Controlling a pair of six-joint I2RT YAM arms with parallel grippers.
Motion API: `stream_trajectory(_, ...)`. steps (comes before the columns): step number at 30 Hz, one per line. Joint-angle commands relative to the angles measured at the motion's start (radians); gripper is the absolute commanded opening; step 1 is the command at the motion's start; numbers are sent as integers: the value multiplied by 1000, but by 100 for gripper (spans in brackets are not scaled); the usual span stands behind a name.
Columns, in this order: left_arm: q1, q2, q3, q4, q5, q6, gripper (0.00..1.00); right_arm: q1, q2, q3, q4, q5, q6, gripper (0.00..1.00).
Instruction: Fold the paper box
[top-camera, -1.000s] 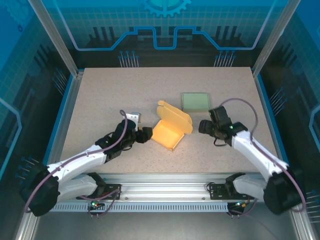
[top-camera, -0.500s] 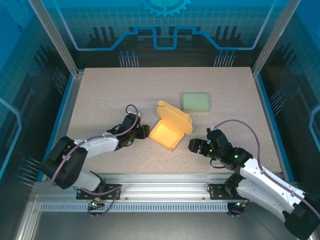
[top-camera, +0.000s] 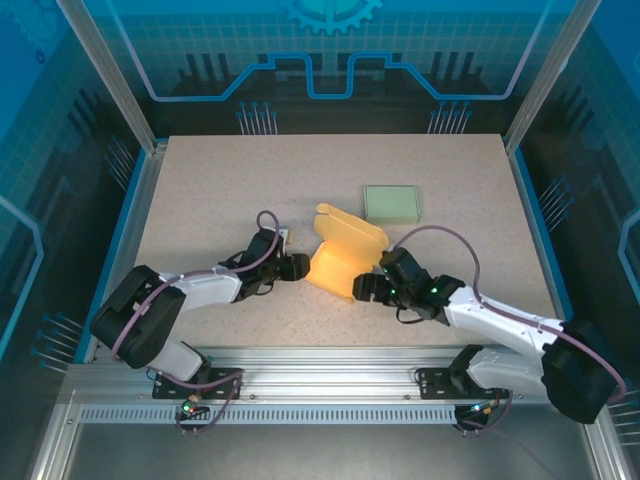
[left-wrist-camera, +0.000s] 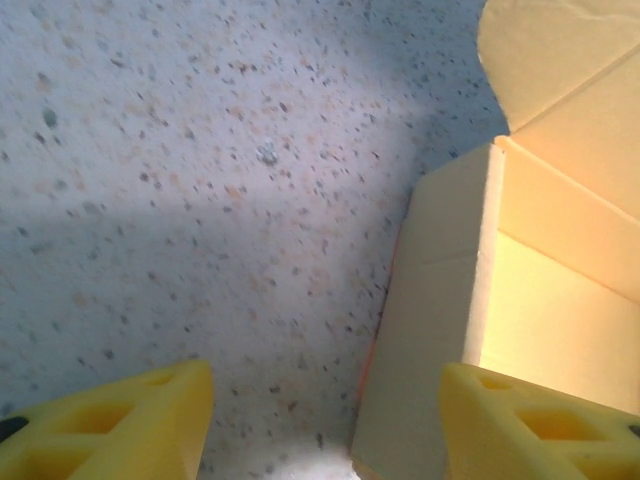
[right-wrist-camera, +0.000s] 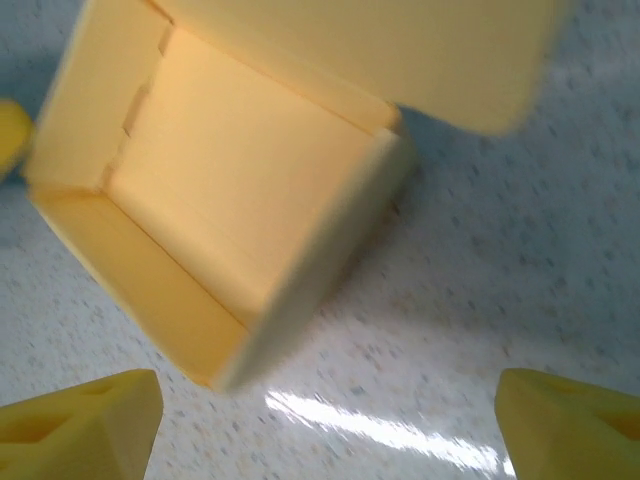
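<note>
Left gripper (top-camera: 293, 266), jaws spread, sits just beside the yellow paper box's (top-camera: 345, 258) left wall. Right gripper (top-camera: 365, 288), spread wider, faces its near-right side. Box stands lid-up mid-width on the table (top-camera: 200, 180), nearer the near edge; a green square (top-camera: 391, 204) lies behind it.

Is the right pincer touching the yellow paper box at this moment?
Apart. In the right wrist view, bare table shows between the open right pincer and the yellow paper box, which lies ahead of its fingers.
</note>
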Motion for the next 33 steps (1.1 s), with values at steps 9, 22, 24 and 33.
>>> stream_trajectory(9,-191,-53,-79,152,31,-141,61,-68,282,196,6,-56,-150,79)
stream_trajectory(22,-193,-410,-196,18,-142,335,73,-143,44,177,-199,37,-258,82)
stream_trajectory(24,-192,-445,-187,-30,-165,360,75,-168,11,157,-200,15,-269,81)
stream_trajectory(33,-146,-530,-147,-21,-248,463,80,-190,-83,151,-215,9,-386,76)
